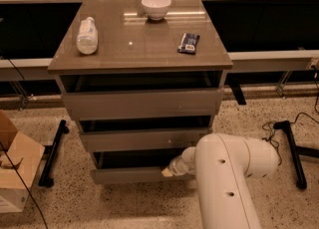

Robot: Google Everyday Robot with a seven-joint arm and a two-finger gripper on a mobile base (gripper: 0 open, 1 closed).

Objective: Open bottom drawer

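The bottom drawer (129, 175) is the lowest of three grey-taupe fronts on the cabinet. It stands pulled out a little, with a dark gap above its front panel. My gripper (168, 171) sits at the right part of that panel's top edge, at the end of the big white arm (227, 173) that fills the lower right. The arm hides the drawer's right end.
On the cabinet top (139, 44) are a white bowl (156, 6), a plastic bottle lying down (86, 36) and a dark packet (188, 42). A cardboard box (12, 168) stands at the left, with black stand legs (52, 153) on the floor at both sides.
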